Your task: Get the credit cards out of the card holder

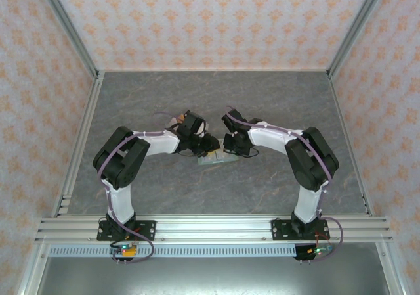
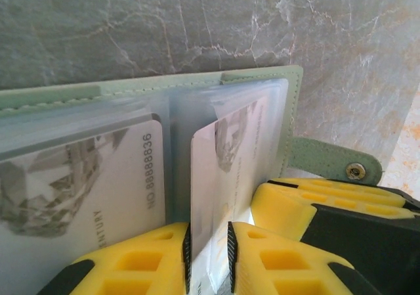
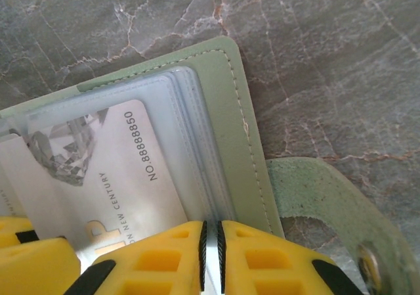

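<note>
Bending inward over the grey marbled table (image 1: 164, 98), both arms meet in the top view; the left gripper (image 1: 207, 148) and the right gripper (image 1: 228, 149) sit close together on the card holder (image 1: 215, 160), which lies near the table's middle; the jaws are too small there to judge.

From the left wrist, the card holder (image 2: 197, 79) lies open and flat, clear sleeves upward; the left gripper (image 2: 209, 242) has its yellow jaws part open around a whitish credit card (image 2: 203, 177) in the panel beside the snap tab (image 2: 328, 158), perhaps with some sleeve between them along with it; another credit card (image 2: 85, 196) lies in the neighbouring sleeve.

From the right wrist, the right gripper (image 3: 211, 249) has its jaws almost together, pinching the thin edge of the clear sleeves just inside the card holder's green rim (image 3: 243, 131); a numbered credit card (image 3: 111, 170) lies under those sleeves; the snap tab (image 3: 315, 196) rests on the table to the right.
</note>
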`<act>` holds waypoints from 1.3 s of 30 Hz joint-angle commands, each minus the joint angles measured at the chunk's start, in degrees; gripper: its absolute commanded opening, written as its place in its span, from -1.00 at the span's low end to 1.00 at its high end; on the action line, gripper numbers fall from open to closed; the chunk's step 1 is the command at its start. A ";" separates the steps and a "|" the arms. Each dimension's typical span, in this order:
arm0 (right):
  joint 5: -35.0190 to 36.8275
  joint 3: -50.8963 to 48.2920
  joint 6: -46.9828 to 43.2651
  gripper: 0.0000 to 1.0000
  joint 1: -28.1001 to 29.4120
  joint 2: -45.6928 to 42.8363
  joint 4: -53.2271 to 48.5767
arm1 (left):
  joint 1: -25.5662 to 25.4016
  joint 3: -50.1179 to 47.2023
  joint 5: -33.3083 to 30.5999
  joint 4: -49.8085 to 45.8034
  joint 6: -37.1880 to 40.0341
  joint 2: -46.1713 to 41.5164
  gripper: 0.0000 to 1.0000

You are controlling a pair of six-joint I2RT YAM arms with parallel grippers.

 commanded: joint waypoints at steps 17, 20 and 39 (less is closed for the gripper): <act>3.50 -1.02 -0.53 -0.74 0.11 1.50 -1.24 | 1.58 -1.54 1.20 -2.09 3.68 -4.51 -0.81; 4.32 -1.16 -0.35 -0.74 0.03 1.07 -1.17 | 1.76 -1.31 -0.27 -5.73 6.04 -5.44 -0.82; 1.20 -7.71 1.92 -0.57 0.11 -13.44 13.57 | 2.32 3.56 -17.46 -30.85 17.48 -26.16 -0.83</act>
